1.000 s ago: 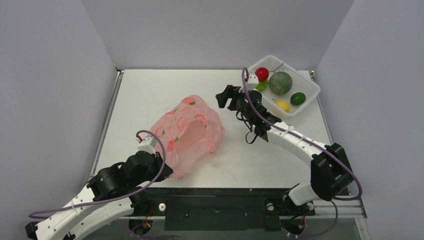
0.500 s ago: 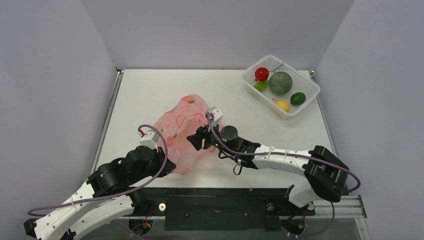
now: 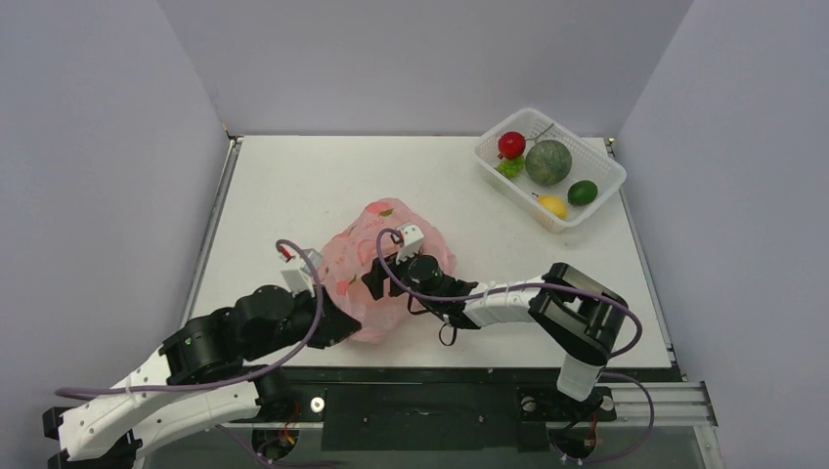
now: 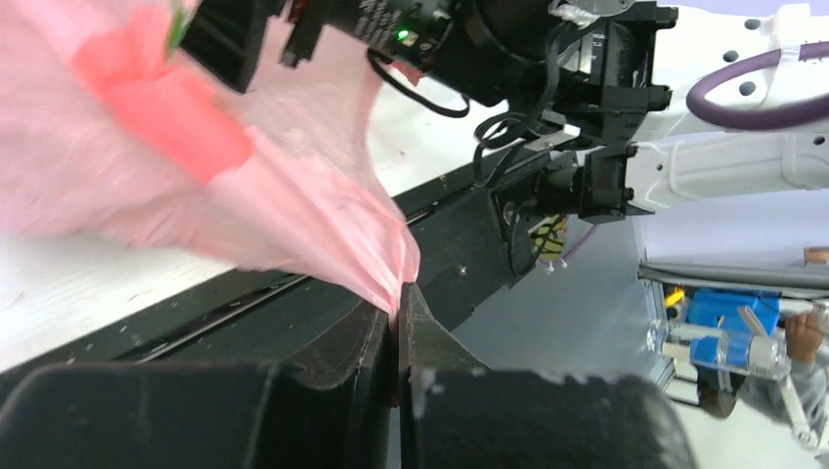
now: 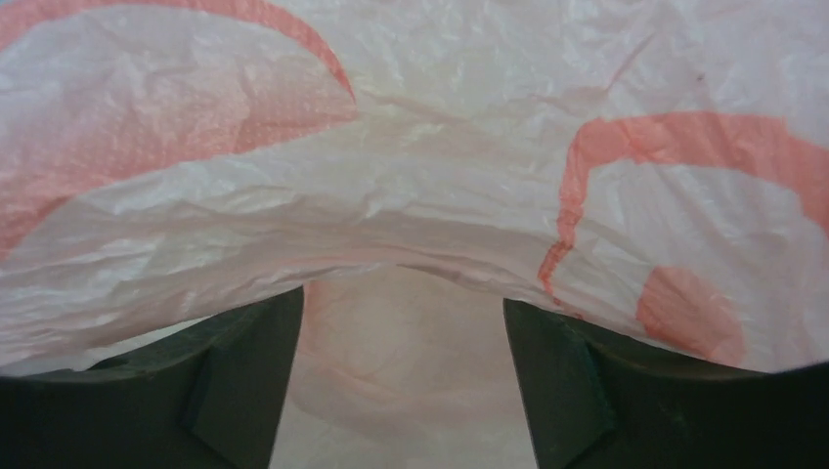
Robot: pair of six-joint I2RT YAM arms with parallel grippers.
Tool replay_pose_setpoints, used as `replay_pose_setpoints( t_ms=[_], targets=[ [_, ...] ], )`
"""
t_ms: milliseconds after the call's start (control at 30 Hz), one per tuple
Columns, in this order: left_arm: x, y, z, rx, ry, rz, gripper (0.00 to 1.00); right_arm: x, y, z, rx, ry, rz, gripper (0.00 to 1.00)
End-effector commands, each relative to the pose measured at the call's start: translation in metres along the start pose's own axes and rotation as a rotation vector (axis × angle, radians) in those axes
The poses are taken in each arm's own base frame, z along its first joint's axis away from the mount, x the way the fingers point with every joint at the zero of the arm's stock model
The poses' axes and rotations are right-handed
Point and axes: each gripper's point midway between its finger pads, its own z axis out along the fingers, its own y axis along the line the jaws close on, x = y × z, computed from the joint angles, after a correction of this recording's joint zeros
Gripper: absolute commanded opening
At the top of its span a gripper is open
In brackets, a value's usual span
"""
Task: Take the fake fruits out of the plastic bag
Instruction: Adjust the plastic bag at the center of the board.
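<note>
The pink plastic bag [image 3: 391,256] lies crumpled near the table's front middle. My left gripper [image 3: 339,326] is shut on the bag's near corner; in the left wrist view the film [image 4: 244,195] is pinched at the closed tips [image 4: 399,298]. My right gripper [image 3: 375,279] is open at the bag's mouth, and pink film [image 5: 411,147] drapes over its two fingers [image 5: 244,381]. Only film shows between the jaws. The red fruit [image 3: 511,145], leafy piece [image 3: 509,167], melon [image 3: 548,162], dark green oval [image 3: 583,192] and lemon [image 3: 553,205] lie in the basket.
The white perforated basket [image 3: 604,161] stands at the back right corner. Grey walls close in the table on three sides. The right arm's links [image 3: 508,301] stretch low across the front of the table. The table's black front rail [image 4: 196,313] runs below the bag.
My right arm has swung from beside the basket down to the bag, and its open gripper has gone in at the bag's mouth. The left gripper has pulled the bag's corner slightly right.
</note>
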Motion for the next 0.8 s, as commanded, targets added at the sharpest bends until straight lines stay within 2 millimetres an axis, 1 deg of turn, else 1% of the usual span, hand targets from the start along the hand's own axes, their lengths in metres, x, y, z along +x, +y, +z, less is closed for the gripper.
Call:
replay_pose_setpoints(
  t_ms=[0,33,67,133,233,267,367,400,433,467,500,533,567,600,633,667,700,733,767],
  targets=[
    [0.010,0.054,-0.022,-0.170,-0.049,-0.072,0.00,-0.024,0.006,0.022,-0.008,-0.089,0.033,0.80],
    [0.012,0.062,-0.025,-0.194,-0.048,-0.073,0.00,-0.024,0.006,0.025,-0.009,-0.088,0.032,0.83],
    [0.017,0.074,-0.029,-0.235,-0.043,-0.075,0.00,-0.023,0.008,0.032,-0.012,-0.081,0.029,0.85],
    [0.022,0.084,-0.032,-0.260,-0.036,-0.076,0.00,-0.023,0.009,0.042,-0.010,-0.083,0.025,0.86],
    [0.024,0.084,-0.031,-0.252,-0.033,-0.078,0.00,-0.025,0.013,0.055,-0.020,-0.104,0.055,0.87],
    [0.024,0.081,-0.029,-0.238,-0.029,-0.074,0.00,-0.026,0.015,0.062,-0.025,-0.113,0.069,0.89],
    [0.025,0.069,-0.022,-0.194,-0.009,-0.058,0.00,-0.030,0.020,0.075,-0.036,-0.142,0.160,0.94],
    [0.021,0.058,-0.018,-0.161,-0.008,-0.050,0.00,-0.032,0.019,0.080,-0.033,-0.155,0.198,0.94],
    [0.018,0.052,-0.015,-0.142,-0.012,-0.046,0.00,-0.034,0.015,0.081,-0.014,-0.167,0.216,0.95],
    [0.008,0.033,-0.010,-0.078,-0.032,-0.037,0.00,-0.035,0.011,0.083,-0.002,-0.176,0.240,0.95],
    [0.004,0.019,-0.007,-0.034,-0.035,-0.030,0.00,-0.036,0.003,0.081,0.024,-0.188,0.249,0.95],
    [-0.007,-0.016,0.003,0.079,-0.036,-0.012,0.00,-0.041,-0.003,0.079,0.039,-0.205,0.262,0.95],
    [-0.017,-0.043,0.002,0.160,-0.039,0.013,0.00,-0.043,-0.015,0.074,0.066,-0.216,0.266,0.95],
    [-0.010,-0.069,0.019,0.223,0.045,0.037,0.00,-0.045,-0.021,0.071,0.075,-0.223,0.269,0.95],
    [-0.016,-0.100,0.010,0.300,0.061,0.085,0.00,-0.048,-0.031,0.065,0.091,-0.227,0.271,0.95],
    [-0.007,-0.103,0.026,0.253,0.107,0.121,0.00,-0.050,-0.036,0.061,0.095,-0.228,0.269,0.95],
    [-0.004,-0.127,0.014,0.299,0.113,0.185,0.00,-0.050,-0.045,0.054,0.102,-0.227,0.269,0.96],
    [-0.003,-0.120,0.020,0.226,0.098,0.210,0.00,-0.052,-0.047,0.050,0.098,-0.234,0.267,0.96],
    [0.003,-0.122,0.016,0.224,0.105,0.225,0.00,-0.049,-0.050,0.042,0.093,-0.223,0.263,0.97]
  ],
)
